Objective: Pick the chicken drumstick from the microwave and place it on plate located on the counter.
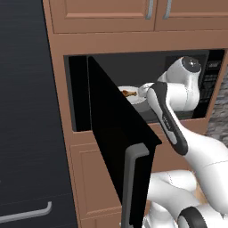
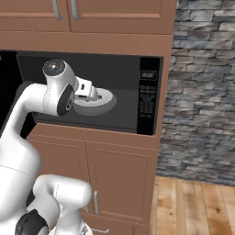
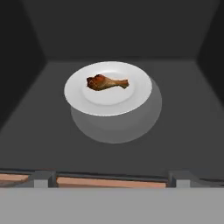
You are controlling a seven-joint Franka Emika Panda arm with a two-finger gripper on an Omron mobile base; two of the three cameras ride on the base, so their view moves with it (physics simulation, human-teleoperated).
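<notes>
Microwave (image 2: 148, 98) door (image 1: 116, 147) stands swung wide open toward the left, grey bar handle (image 1: 132, 185) at its free edge. Control panel (image 2: 148, 95) sits at the right end of the box.

Drumstick (image 3: 106, 82) lies on a white dish (image 3: 131, 98) inside the cavity, roughly at the centre of the dish, thick end left and bone end right in the hand view. Dish rests on a grey round turntable (image 3: 127, 127), which shows beyond the dish's near edge. Dish sits about mid-floor, clear of the cavity walls. Drumstick (image 1: 129, 93) also seen from the left base view, just past the door edge.

Arm reaches into the opening; hand (image 2: 87, 91) is at the front of the cavity, short of the dish. Fingers: cannot tell whether open or closed; nothing seen held.

Brown cabinets (image 2: 114, 172) above and below the microwave; stone wall (image 2: 202, 87) to the right.
</notes>
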